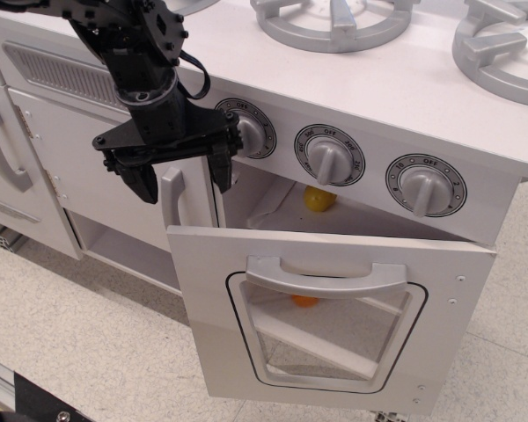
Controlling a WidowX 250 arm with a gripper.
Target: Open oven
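The white oven door (211,290) hangs partly open, swung outward at its left edge. It has a rounded clear window (326,334) and a wide grey bar handle (326,280). Three grey dials (330,156) sit in the panel above it. My black gripper (181,176) is open and empty. It hangs above the door's top left corner, clear of the handle. Its fingers (141,183) straddle a vertical grey cabinet handle (172,199) without closing on it.
A yellow ball (319,199) lies inside the oven and something orange (304,301) shows through the window. White cabinet doors (88,167) with grey handles stand to the left. Grey burner rings (334,19) sit on the stovetop. The floor (79,334) is speckled tile.
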